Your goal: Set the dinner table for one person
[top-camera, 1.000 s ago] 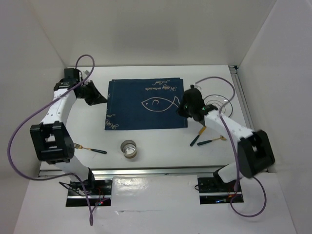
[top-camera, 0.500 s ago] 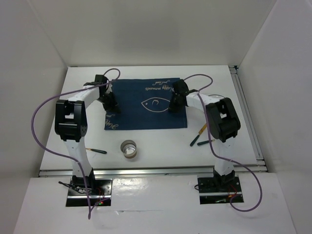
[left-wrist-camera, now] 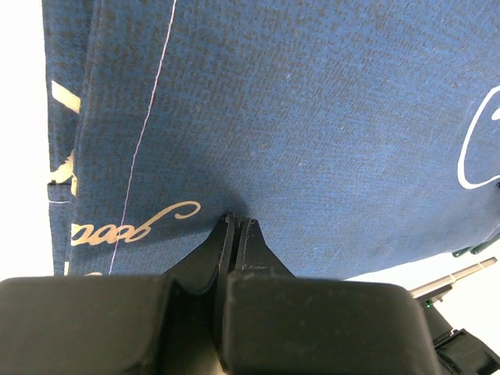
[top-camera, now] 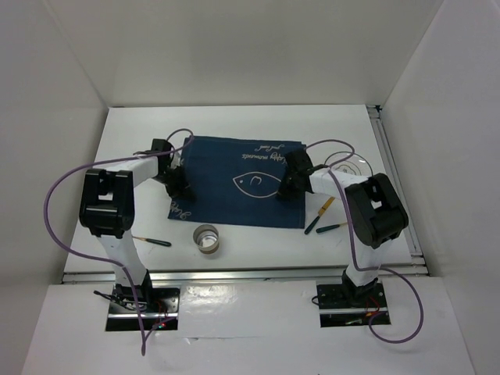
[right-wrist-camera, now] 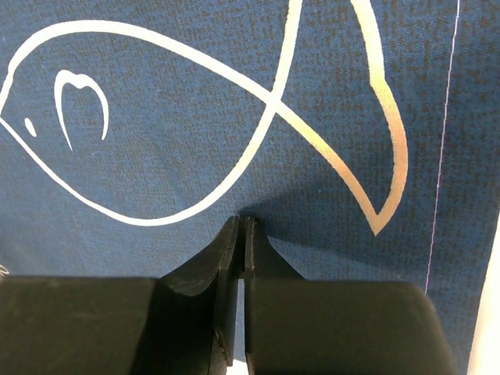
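The white dinner table (top-camera: 234,117) carries a dark blue cloth mat (top-camera: 234,183) with a white fish outline, lying slightly askew. My left gripper (top-camera: 178,185) is shut, its tips pressed down on the mat's left part (left-wrist-camera: 273,117) beside gold lettering; the closed tips show in the left wrist view (left-wrist-camera: 237,220). My right gripper (top-camera: 292,185) is shut too, its tips (right-wrist-camera: 244,220) pressed on the mat (right-wrist-camera: 195,94) just below the fish's tail. No cloth shows between either pair of jaws.
A clear glass plate (top-camera: 348,166) lies right of the mat. Green-handled cutlery (top-camera: 322,225), including a knife with a yellow blade (top-camera: 327,206), lies near the mat's near right corner. Another utensil (top-camera: 150,241) lies at the near left. A small round cup (top-camera: 207,238) stands in front of the mat.
The mat has slid toward the near edge and turned slightly, its right side now close to the cutlery. Both shut grippers moved nearer with it.
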